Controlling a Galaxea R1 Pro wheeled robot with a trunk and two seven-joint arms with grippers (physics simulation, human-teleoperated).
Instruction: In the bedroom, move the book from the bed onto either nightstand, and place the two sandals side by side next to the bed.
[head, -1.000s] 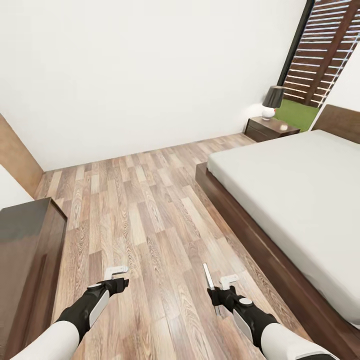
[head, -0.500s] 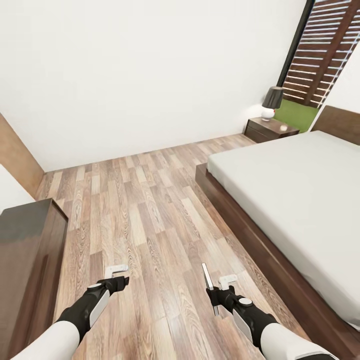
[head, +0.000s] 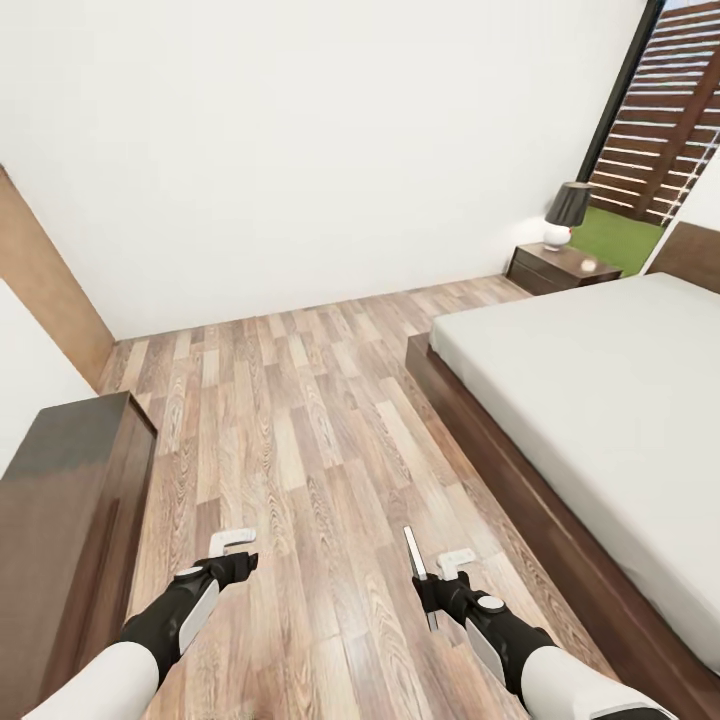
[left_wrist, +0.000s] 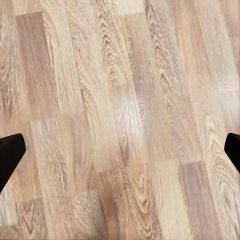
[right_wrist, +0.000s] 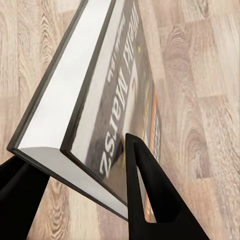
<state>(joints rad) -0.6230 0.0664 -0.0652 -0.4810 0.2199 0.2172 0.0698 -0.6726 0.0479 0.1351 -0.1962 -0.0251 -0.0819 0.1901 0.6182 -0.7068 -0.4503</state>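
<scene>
Book (right_wrist: 107, 100) is gripped edge-up in the right claw (head: 432, 583) above the floor (head: 300, 430), left of the bed (head: 600, 400). Left claw (head: 235, 556) is spread, holding nothing.

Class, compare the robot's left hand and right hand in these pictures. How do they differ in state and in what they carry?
The right hand is shut on the book, its dark fingers pinching the cover; the left hand is open and carries nothing. The wood floor is partly hidden by the book below the right hand, unobstructed below the left. Both hang low over that floor, beside the bed.
</scene>
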